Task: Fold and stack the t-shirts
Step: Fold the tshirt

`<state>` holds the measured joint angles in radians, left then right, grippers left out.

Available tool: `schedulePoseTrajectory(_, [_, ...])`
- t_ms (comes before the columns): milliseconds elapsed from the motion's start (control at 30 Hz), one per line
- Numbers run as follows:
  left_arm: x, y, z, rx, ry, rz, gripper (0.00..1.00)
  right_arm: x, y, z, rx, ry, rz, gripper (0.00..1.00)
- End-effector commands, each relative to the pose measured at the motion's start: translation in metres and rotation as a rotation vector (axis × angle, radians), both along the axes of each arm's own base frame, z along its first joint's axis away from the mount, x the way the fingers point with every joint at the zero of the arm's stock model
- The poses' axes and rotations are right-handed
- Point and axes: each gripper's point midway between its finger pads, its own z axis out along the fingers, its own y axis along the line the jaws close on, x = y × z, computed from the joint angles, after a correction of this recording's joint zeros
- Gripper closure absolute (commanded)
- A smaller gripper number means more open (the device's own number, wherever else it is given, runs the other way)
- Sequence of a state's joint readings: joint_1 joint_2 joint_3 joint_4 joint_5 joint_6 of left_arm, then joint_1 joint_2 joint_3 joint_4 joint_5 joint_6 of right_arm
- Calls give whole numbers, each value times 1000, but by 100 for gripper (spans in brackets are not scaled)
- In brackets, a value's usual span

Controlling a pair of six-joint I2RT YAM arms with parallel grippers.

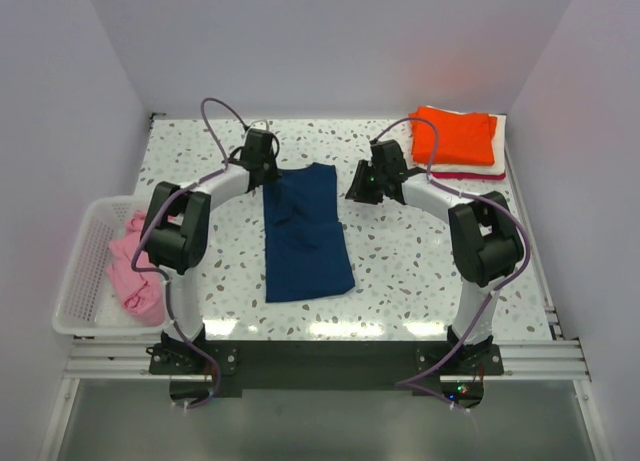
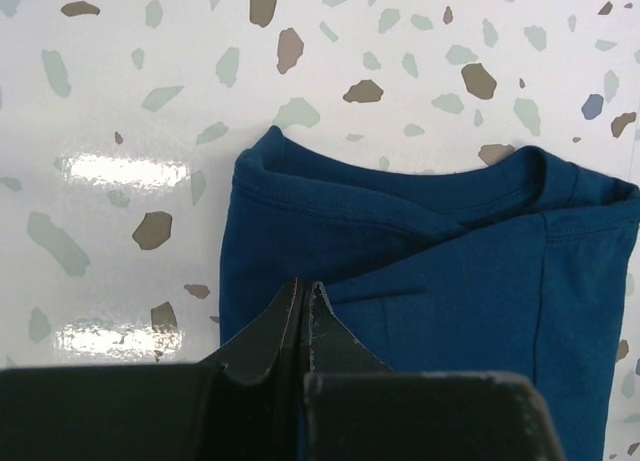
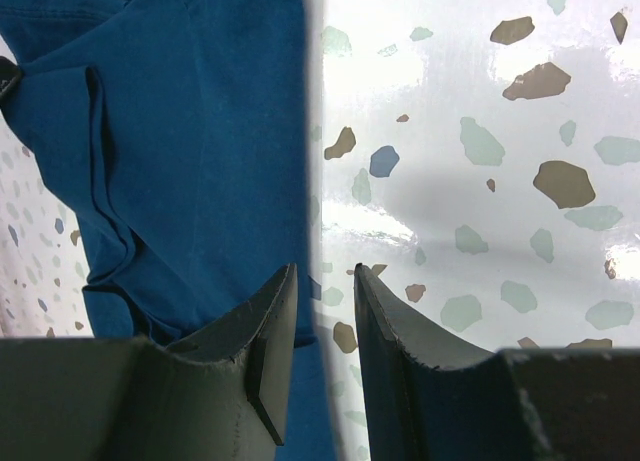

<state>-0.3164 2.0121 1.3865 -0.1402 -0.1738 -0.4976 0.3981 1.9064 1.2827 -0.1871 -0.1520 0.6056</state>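
Note:
The navy blue t-shirt (image 1: 305,231) lies flat in the middle of the table, folded into a long strip with its collar end at the back. My left gripper (image 1: 262,168) is at the strip's back left corner. In the left wrist view the left gripper (image 2: 303,286) is shut over the navy cloth (image 2: 450,281), and no cloth shows between the jaws. My right gripper (image 1: 362,186) is open beside the strip's right edge. In the right wrist view the right gripper (image 3: 325,271) straddles the edge of the navy cloth (image 3: 180,131). The folded orange t-shirt (image 1: 455,136) tops a white and red pile at the back right.
A white slatted basket (image 1: 80,291) stands at the left table edge with the pink t-shirt (image 1: 135,266) crumpled inside. Speckled tabletop (image 1: 430,261) shows around the navy shirt. Grey walls close in the back and both sides.

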Motion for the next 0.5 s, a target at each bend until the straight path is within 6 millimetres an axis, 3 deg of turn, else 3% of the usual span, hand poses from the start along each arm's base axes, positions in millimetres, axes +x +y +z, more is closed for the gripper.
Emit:
schedulePoseTrajectory(0, [7, 13, 10, -6, -47, 62, 100, 7, -1, 9, 4, -37, 5, 67])
schedulePoseTrajectory(167, [4, 18, 17, -8, -68, 85, 100, 5, 0, 6, 11, -28, 4, 67])
schedulePoseTrajectory(467, [13, 24, -1, 1, -28, 91, 97, 4, 0, 3, 9, -23, 4, 67])
